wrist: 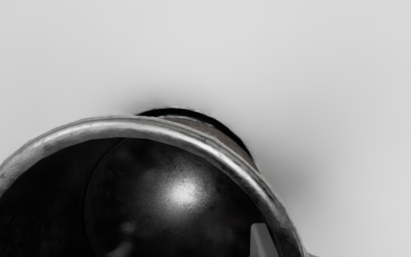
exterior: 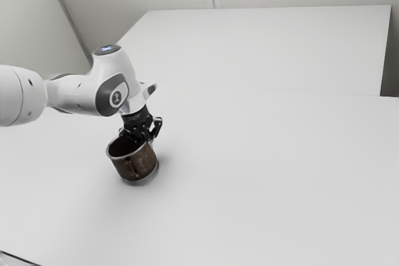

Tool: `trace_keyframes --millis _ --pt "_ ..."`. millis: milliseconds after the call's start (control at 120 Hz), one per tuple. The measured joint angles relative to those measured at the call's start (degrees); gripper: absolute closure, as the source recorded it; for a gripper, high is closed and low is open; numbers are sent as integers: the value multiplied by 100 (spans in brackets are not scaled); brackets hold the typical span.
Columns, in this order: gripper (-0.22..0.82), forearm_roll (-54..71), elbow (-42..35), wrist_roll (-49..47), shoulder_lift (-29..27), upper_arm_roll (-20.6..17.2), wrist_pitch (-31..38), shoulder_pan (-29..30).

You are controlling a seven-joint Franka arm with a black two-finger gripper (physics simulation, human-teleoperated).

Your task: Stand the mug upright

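Note:
The brown mug (exterior: 142, 164) with a metal rim leans on the table, its mouth tipped toward the exterior view's upper left and its base low on the other side. Its handle faces the exterior camera. My gripper (exterior: 147, 139) comes down from above onto the rim and is shut on the mug's wall. In the wrist view the dark inside of the mug (wrist: 148, 200) shows, with one finger of the gripper (wrist: 291, 250) inside it and a sliver of the other just outside the rim. The lower part of the wall between the fingers is out of sight.
A wide white table (exterior: 268, 179) surrounds the mug, with a second white surface (exterior: 262, 48) behind it. Pale walls stand at the back. The arm reaches in from the exterior view's left, above the table.

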Motion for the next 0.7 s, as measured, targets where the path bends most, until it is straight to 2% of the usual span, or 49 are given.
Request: trace_keyframes --millis 300,508,600,700 --pt "78 65 5 -969 159 0 -83 -131" --pt "34 43 93 -1346 222 2 -100 -179" --pt "22 24 107 -1476 202 31 -150 -191" --pt "14 8 146 -1596 170 85 -259 -169"
